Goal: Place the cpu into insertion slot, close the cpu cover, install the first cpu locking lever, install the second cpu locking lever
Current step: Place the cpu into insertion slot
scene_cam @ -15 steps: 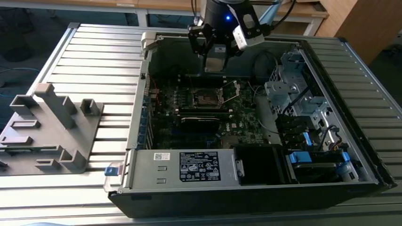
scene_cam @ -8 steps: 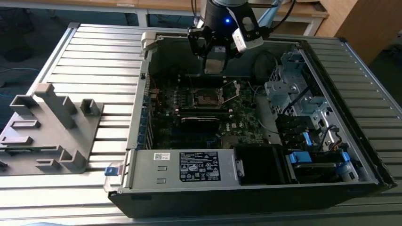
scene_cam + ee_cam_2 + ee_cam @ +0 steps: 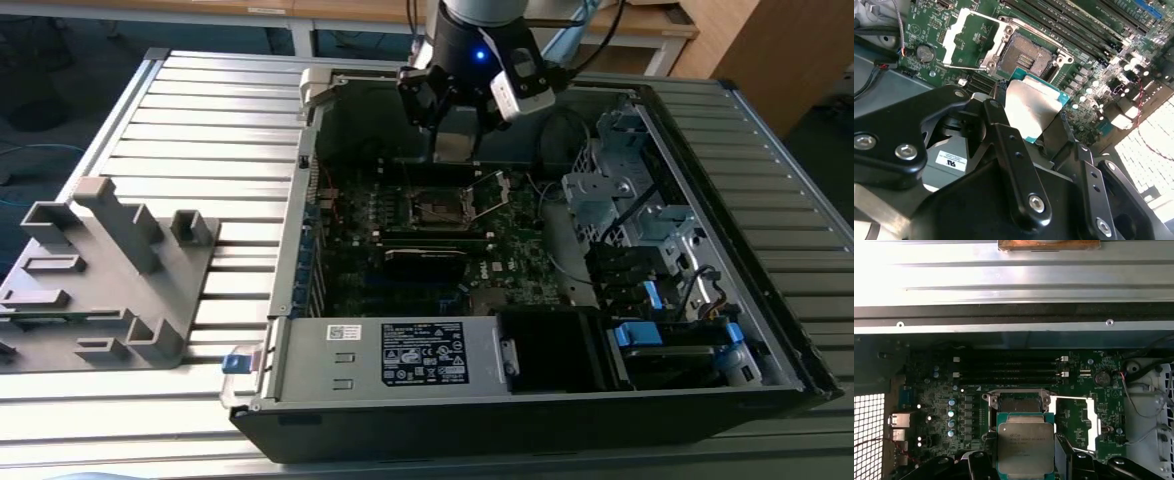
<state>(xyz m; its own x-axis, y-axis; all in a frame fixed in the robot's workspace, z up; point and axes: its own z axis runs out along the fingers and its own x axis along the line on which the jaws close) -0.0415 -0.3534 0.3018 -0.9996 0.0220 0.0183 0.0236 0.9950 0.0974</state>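
My gripper is shut on the cpu, a flat square chip with a dull grey metal top and green edge, clamped between the two black fingers. In both wrist views the chip hangs above and just beside the bare insertion slot, not touching it. The slot's contact field lies uncovered. The cpu cover, a silvery frame, is swung open to the side of the slot. In the exterior view the gripper hovers over the slot inside the open computer case.
Memory slots run along one side of the slot, and a coin battery sits past the open cover. The power supply, drive bays and case walls enclose the board. A grey fixture stands at the exterior view's left.
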